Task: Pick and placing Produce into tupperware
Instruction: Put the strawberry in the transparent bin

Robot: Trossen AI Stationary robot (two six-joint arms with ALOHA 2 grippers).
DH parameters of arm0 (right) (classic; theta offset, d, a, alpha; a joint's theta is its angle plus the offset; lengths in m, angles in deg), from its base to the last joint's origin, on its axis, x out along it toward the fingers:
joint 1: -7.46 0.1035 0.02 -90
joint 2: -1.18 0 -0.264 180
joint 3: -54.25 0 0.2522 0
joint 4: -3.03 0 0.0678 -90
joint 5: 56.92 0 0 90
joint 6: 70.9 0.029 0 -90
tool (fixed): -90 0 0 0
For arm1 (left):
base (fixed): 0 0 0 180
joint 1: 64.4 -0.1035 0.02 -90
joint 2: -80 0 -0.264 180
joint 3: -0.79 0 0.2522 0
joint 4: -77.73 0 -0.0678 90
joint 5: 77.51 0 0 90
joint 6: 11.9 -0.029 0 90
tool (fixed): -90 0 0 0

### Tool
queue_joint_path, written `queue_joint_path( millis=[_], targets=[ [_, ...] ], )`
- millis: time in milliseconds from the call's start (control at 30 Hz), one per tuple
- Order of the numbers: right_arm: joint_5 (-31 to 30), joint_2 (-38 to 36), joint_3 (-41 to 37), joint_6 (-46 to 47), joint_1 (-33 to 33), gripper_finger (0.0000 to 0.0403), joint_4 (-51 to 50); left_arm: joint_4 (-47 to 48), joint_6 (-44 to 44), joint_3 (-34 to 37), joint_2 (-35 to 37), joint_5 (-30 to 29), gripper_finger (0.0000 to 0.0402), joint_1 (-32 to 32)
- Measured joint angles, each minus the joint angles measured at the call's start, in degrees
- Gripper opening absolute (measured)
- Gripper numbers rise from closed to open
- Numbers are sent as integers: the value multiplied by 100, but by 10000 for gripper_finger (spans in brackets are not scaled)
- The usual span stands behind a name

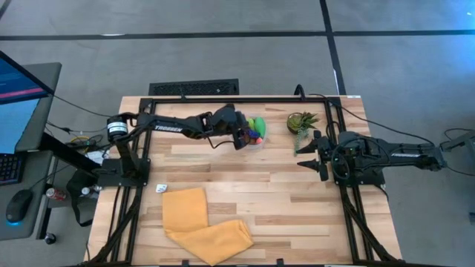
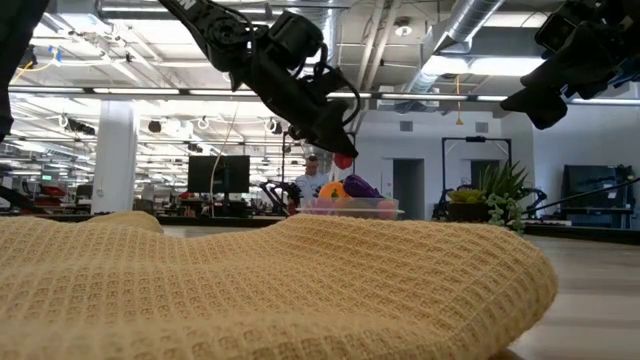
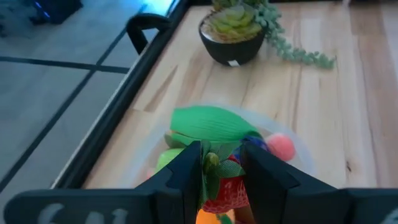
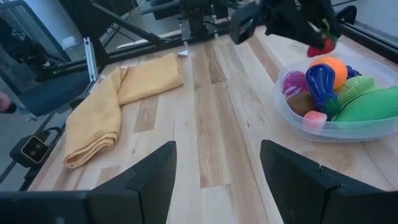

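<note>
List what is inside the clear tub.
In the tupperware: a purple piece, orange piece, magenta piece, brown piece and large green pieces. Anything beneath them is covered.

The left gripper (image 4: pixel 324 38) is holding a red piece (image 4: pixel 321 45) above the tupperware (image 4: pixel 323 130). A yellow cloth (image 4: pixel 118 99) is lying on the table (image 4: pixel 211 143).

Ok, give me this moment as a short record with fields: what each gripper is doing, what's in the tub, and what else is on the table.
left gripper: shut on a small red piece, held just above the tub
right gripper: open, empty, waiting at the table's right side by the plant
tub contents: orange, purple, magenta, brown, pink and green pieces
plant: potted, right of the tub, apart from it
cloth: yellow, folded, at the table's near edge
loose produce on table: none visible
</note>
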Motion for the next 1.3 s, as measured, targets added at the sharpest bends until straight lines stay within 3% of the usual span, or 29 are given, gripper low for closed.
queue_joint_path(
  millis=[367, 567, 967, 1300],
  targets=[
    [0, 2, 0, -25, -2, 256, 0, -691, 205, 2, -103, 132, 96, -394],
    [0, 0, 0, 6, -2, 256, -2, -1140, 387, -55, -513, 211, 96, -421],
    [-7, 71, -2, 25, -5, 256, -7, -1043, 562, -599, -1048, 446, 96, -450],
    [-13, 71, -2, 16, -2, 256, -4, -562, 784, -597, -1049, 563, 96, -498]
  ],
)
